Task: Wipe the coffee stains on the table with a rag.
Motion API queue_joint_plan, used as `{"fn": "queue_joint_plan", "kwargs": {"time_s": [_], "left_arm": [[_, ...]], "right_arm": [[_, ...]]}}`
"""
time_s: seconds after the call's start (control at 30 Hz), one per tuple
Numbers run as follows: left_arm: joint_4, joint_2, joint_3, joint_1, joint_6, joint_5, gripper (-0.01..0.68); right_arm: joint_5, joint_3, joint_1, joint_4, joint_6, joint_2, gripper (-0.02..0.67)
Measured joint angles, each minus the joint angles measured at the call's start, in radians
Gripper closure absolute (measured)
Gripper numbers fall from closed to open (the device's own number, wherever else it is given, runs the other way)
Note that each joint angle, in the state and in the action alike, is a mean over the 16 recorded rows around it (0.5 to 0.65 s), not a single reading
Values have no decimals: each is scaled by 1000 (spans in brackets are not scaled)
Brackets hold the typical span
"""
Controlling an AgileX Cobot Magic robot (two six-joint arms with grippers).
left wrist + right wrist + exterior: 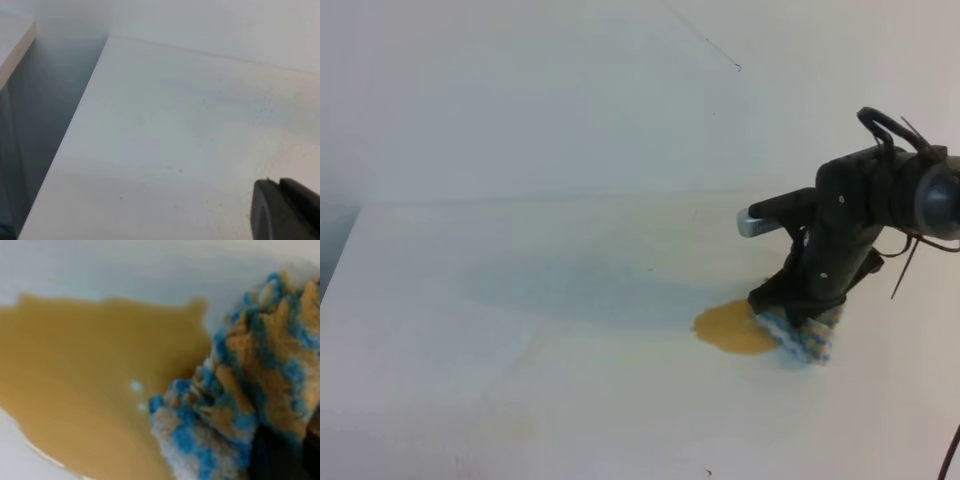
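— Coffee stains [735,328] on the tabletop [520,400]: wiped yet?
— Barely begun, by the look of it. Blotch lying nearly whole, orange-brown, right of centre, wet and glossy in the right wrist view.
— And the rag [805,335]?
— Bunched at the blotch's right edge, touching it, leading folds resting on the liquid. Tan patches across the knit, though impossible to tell soaked coffee from the rag's own stripes.
— Held by what?
— Pinched in the right tool [798,305], pressed together on the cloth from above, cloth pushed down against the tabletop.
— Left tool [285,210]?
— Only a dark corner visible in its own wrist view, over bare tabletop well apart from the spill; cannot tell whether spread or pressed together.
— Remaining work?
— Almost all of it, judging from the pool's size: a sweep leftward across the whole blotch, probably more than one pass.
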Motion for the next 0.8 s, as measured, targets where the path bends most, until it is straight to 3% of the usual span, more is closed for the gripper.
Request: {"fn": "queue_joint_plan", "kwargs": {"time_s": [0.47, 0.63, 0.8], "left_arm": [[0, 0, 0, 0, -1, 0, 674], [0, 0, 0, 0, -2, 0, 674], [0, 0, 0, 0, -2, 0, 674]], "right_arm": [[56, -193, 194, 8, 42, 108, 652], [82, -211, 185, -60, 65, 120, 652], [104, -211, 115, -123, 85, 120, 652]]}}
